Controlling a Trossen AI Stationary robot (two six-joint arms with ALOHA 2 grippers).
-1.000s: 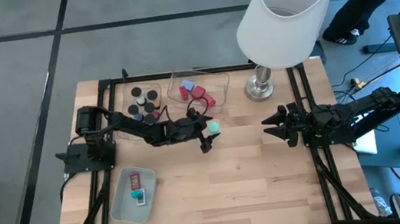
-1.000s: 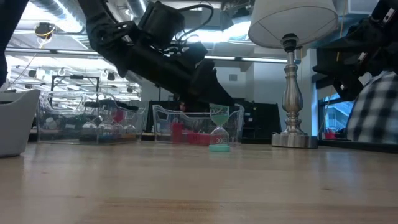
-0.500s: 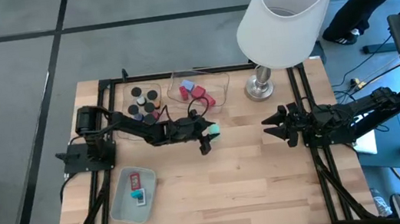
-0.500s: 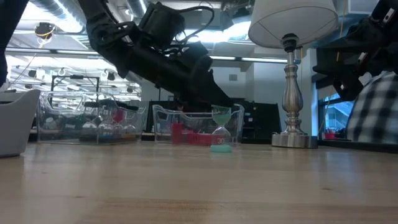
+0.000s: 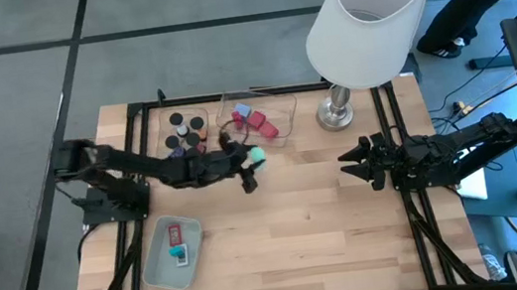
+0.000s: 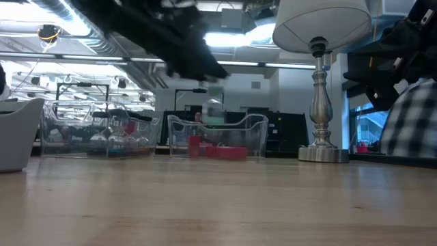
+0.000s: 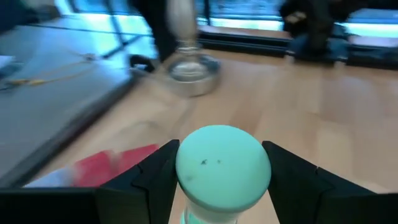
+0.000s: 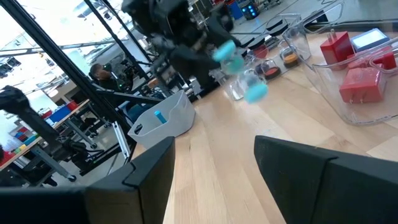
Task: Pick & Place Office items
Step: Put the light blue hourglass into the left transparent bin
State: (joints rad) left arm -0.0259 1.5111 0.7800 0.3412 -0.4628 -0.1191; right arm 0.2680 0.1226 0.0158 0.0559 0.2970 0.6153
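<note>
The left pincer sits a little above centre in the high view, closed partway on a teal hourglass, which is lifted clear of the bench. In the left wrist view the hourglass shows end-on: a round teal cap with a few dark specks fills the gap, a dark finger pressed against each side, and a hint of clear glass below the cap. Its long axis runs straight away from that camera, so only the near cap is readable there. The right wrist view adds what that one lacks: the hourglass appears from the side, blurred, two teal caps with a clear waist between them, its long axis tilted, held in the air in the upper middle of the frame. In the low view it is only a pale smear above the clear tray of red blocks.

The high view places it just below that clear tray, which holds red and blue blocks; a second clear tray with black caps sits to the left, and a pale green tray lies at lower left.

The right pincer hangs at the right, fingers partly apart and empty.
</note>
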